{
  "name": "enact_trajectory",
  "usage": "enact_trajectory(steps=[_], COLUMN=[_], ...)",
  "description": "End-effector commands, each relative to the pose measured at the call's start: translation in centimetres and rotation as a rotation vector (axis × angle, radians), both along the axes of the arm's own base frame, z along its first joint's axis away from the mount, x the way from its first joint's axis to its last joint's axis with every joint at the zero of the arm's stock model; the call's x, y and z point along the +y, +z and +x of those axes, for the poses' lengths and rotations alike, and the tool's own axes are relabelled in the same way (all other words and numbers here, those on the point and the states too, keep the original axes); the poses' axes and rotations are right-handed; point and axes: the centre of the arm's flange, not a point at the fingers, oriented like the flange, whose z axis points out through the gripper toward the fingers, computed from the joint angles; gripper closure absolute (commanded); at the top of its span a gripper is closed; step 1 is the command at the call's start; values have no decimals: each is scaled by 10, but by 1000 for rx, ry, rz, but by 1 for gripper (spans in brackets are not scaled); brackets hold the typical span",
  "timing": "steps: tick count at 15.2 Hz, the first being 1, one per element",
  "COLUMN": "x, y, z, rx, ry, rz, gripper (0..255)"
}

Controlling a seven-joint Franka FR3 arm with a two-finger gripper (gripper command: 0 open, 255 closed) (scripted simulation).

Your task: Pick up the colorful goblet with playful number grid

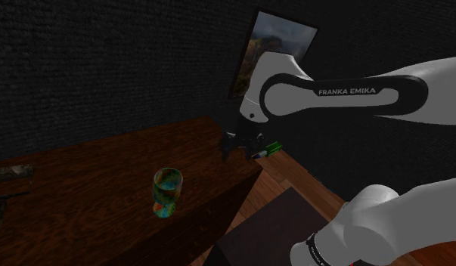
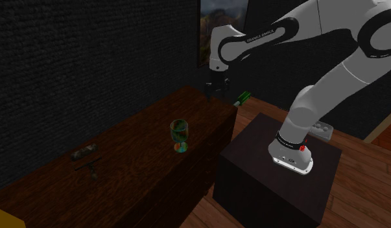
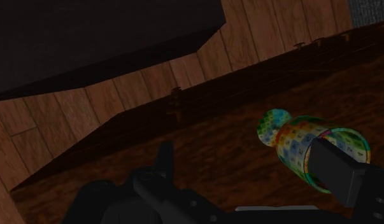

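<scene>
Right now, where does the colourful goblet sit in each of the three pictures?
Shoulder view: the goblet stands lower middle, on the dark wooden table.
Second exterior view: the goblet stands near the centre, on the table.
Wrist view: the goblet is partly behind one black finger.
Shared landmark: the table.

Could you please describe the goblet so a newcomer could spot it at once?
Midway along the dark wooden table stands the goblet. It alone is upright, with a multicoloured grid; the drab items further along lie flat.
</scene>
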Motion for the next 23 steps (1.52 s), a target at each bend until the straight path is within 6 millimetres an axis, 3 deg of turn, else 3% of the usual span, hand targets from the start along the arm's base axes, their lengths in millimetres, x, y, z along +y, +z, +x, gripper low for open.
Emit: enact_trajectory(steps=[1,15,23], x=[17,122,124], y=[-18,-142,-185], z=[14,103,105], rx=[-5,-26,-26], ry=[-11,-76,-78], rz=[-5,-53,-54], gripper=[0,0,0])
